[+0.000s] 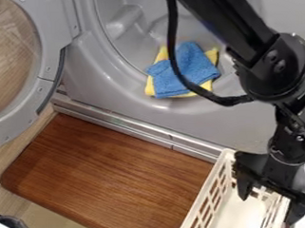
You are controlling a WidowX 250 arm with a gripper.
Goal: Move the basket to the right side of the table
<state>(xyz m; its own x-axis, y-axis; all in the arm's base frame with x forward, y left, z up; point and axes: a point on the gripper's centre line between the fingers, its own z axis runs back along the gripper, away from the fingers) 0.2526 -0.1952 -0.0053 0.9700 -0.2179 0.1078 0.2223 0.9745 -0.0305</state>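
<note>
White basket (203, 201): lower right, at the desk's (107, 175) right end, beneath the claw. Claw (269, 205): spread wide, clamping nothing, one finger above the basket's inside. Blue cloth (188, 69): farther back, atop yellow cloth (150, 86).

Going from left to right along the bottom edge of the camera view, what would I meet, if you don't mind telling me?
Black-rimmed container, wooden board, white basket.
</note>
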